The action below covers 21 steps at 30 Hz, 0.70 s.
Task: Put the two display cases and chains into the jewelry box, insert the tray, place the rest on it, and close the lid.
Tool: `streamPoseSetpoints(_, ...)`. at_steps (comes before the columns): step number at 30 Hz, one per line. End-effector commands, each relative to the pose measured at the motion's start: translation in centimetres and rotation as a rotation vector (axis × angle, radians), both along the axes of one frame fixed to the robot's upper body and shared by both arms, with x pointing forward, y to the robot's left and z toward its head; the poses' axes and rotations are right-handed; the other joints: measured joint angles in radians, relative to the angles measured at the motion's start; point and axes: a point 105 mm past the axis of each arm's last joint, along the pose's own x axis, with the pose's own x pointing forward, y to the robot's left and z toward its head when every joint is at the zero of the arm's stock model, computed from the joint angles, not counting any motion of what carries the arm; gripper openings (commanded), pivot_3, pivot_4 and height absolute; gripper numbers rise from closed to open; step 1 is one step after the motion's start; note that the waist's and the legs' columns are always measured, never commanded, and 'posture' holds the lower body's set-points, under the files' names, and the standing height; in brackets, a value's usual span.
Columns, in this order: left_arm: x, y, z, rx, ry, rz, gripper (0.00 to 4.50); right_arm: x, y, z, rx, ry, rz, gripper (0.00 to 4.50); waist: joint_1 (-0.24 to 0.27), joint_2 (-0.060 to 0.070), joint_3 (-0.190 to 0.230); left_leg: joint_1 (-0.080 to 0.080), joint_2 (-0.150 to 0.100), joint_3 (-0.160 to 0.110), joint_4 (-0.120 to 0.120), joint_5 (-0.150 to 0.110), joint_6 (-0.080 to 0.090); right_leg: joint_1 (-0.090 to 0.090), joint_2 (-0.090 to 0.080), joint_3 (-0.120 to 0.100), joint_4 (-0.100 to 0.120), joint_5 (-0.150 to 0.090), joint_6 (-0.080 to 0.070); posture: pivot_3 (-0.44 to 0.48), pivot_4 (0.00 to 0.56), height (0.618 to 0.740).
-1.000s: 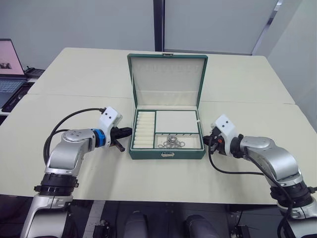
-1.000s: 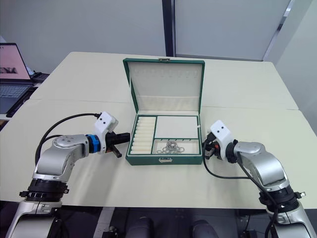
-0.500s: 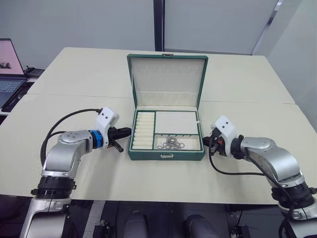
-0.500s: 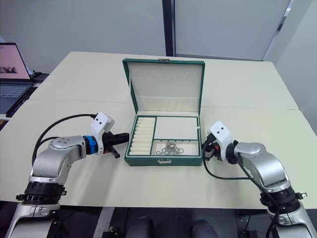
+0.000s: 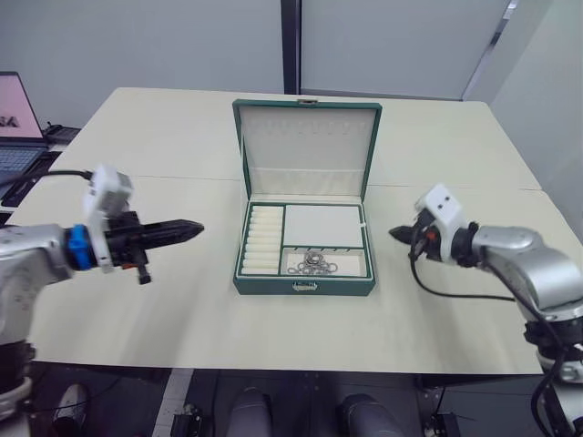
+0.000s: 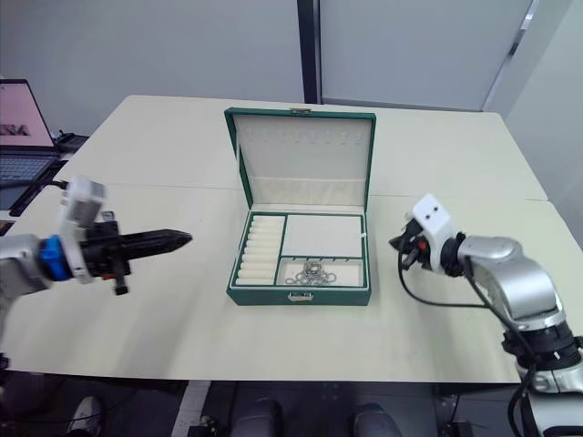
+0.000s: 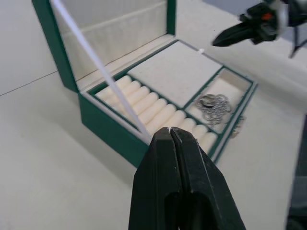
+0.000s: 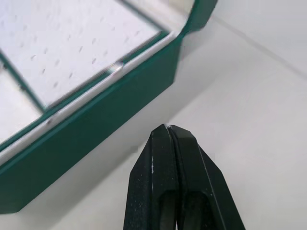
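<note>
Holding both jaws pressed together and empty, left gripper and right gripper flanking the jewelry box mid-tabletop, I am judging the tray seated, chains aboard, so closing the upright lid comes next.

One green jewelry box stands on one pale table, with its one lid raised and one tray seated inside. The tray shows one ribbed ring-roll section, two further compartments, and one bunch of silver chains. Two grippers are present: the left gripper and the right gripper; one laptop sits at the left edge.
</note>
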Motion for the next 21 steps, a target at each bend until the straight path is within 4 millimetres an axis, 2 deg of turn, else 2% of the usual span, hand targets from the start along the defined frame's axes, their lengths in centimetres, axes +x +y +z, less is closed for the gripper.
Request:
streamPoseSetpoints(1, -2.1, -0.3, 2.5, -0.01, -0.04, -0.088, 0.0, 2.2, -0.7, 3.8, 0.004, -0.109, -0.016, 0.03, -0.001, 0.001, 0.001, 0.0, 0.0, 0.0, 0.0, 0.0, 0.0, 0.0, 0.0, 0.0, 0.0, 0.0, 0.0, 0.0, 0.15, 0.74)
streamPoseSetpoints(7, -4.0, 0.1, 4.0, -0.028, -0.045, -0.108, 0.0, 5.8, -0.7, 7.7, 0.017, -0.189, -0.017, 0.03, -0.007, 0.003, 0.002, 0.001, 0.0, 0.001, -0.001, 0.0, 0.0, -0.001, 0.0, 0.0, -0.001, 0.0, 0.0, 0.0, 0.15, 0.74)
streamPoseSetpoints(11, -4.6, 0.9, 3.9, -0.033, -0.037, -0.067, 0.0, 7.9, -0.4, 9.3, -0.001, -0.23, -0.005, 0.03, -0.019, 0.004, 0.003, 0.001, 0.0, 0.003, -0.001, 0.0, 0.0, -0.001, -0.001, 0.001, -0.001, 0.0, 0.0, 0.0, 0.15, 0.74)
streamPoseSetpoints(16, -5.1, 1.7, 3.3, -0.035, -0.017, -0.037, 0.0, 9.2, 1.6, 10.9, 0.023, -0.272, 0.068, 0.03, -0.03, 0.004, 0.003, 0.001, 0.001, 0.003, -0.001, 0.001, -0.002, -0.001, -0.001, 0.001, 0.0, 0.0, 0.0, 0.0, 0.15, 0.74)
streamPoseSetpoints(21, -5.2, 1.9, 2.9, -0.032, -0.014, -0.026, 0.0, 9.6, 3.8, 12.4, 0.025, -0.32, 0.137, 0.03, -0.037, 0.006, 0.004, 0.001, 0.001, 0.003, -0.001, 0.001, -0.002, -0.001, -0.001, 0.001, 0.0, 0.0, 0.0, 0.0, 0.15, 0.74)
